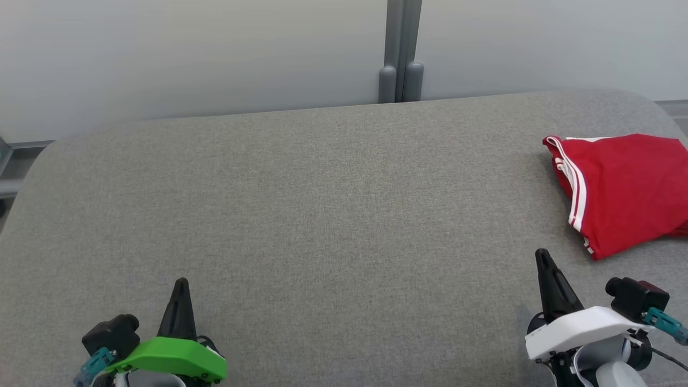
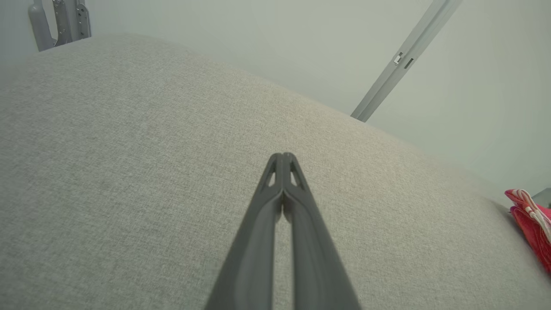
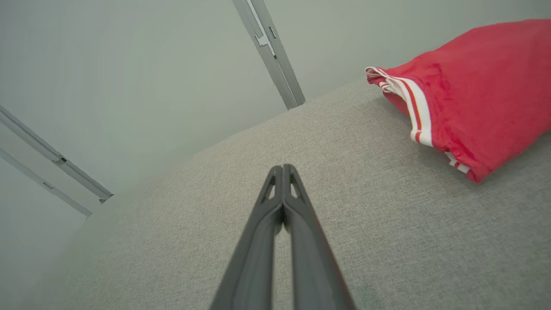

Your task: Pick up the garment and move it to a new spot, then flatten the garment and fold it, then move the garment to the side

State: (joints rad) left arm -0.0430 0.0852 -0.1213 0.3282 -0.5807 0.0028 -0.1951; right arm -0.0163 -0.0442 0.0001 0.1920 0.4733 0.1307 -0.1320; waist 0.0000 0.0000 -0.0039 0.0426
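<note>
- Head view: the red fabric garment (image 1: 623, 188) with white stripe trim lies in a compact folded bundle at about 3 o'clock. It runs off the right edge of the picture and rests on the wide grey woven-fabric padded surface (image 1: 322, 204).
- Same view: the left gripper (image 1: 181, 281), under its green cover, sits down at 7 o'clock with its two dark fingers pressed together into a single point. It's holding nothing and is well apart from the garment.
- The right gripper (image 1: 542, 252), under a white cover, is at 5 o'clock. Its fingers are also pressed together with nothing between them. The garment is near it, at roughly 1 o'clock from the tip, but they aren't touching.
- A grey metal post (image 1: 401, 54) stands against the pale wall (image 1: 188, 54) at 12 o'clock, behind the surface.
- Left wrist view: the left gripper (image 2: 283, 156) has its fingertips meeting, poised over bare grey fabric. A sliver of the garment (image 2: 531, 219) peeks in at 4 o'clock by the frame edge.
- Right wrist view: the right gripper (image 3: 283, 167) is tip to tip and pinching nothing. The garment (image 3: 478, 94) is big at 2 o'clock with its striped edge facing the fingers, lying flat on the surface.
</note>
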